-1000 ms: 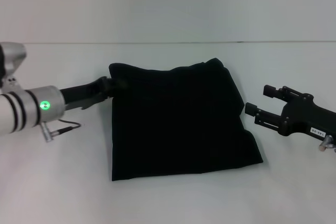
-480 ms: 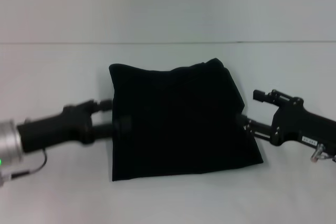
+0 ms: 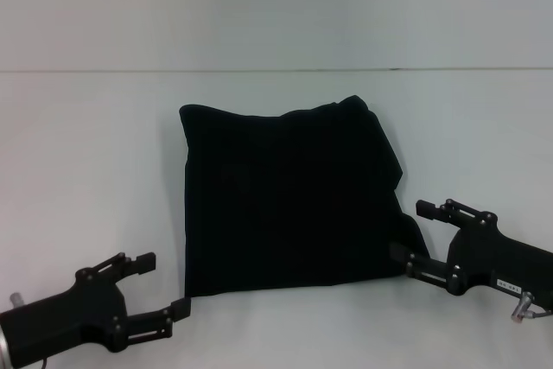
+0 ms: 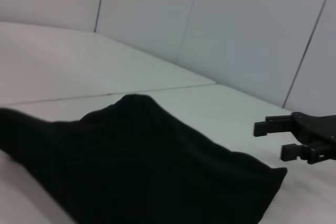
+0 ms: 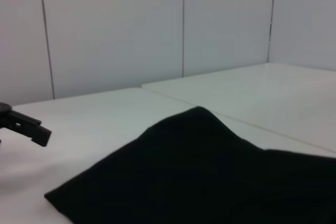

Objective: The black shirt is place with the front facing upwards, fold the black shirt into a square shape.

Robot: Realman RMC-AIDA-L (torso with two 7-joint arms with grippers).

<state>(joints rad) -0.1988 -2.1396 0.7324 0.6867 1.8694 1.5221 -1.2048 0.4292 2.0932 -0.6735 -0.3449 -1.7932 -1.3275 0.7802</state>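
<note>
Lying flat in the middle of the white desk, the black shirt is folded into a rough square, plain black side up, with a slight bump at its far right corner. The left gripper sits low at the near left corner of the cloth, its 2 jaws spread wide and holding nothing. The right gripper is at the near right corner, its jaws also wide apart and empty, the lower one hovering above the shirt's edge.
</note>
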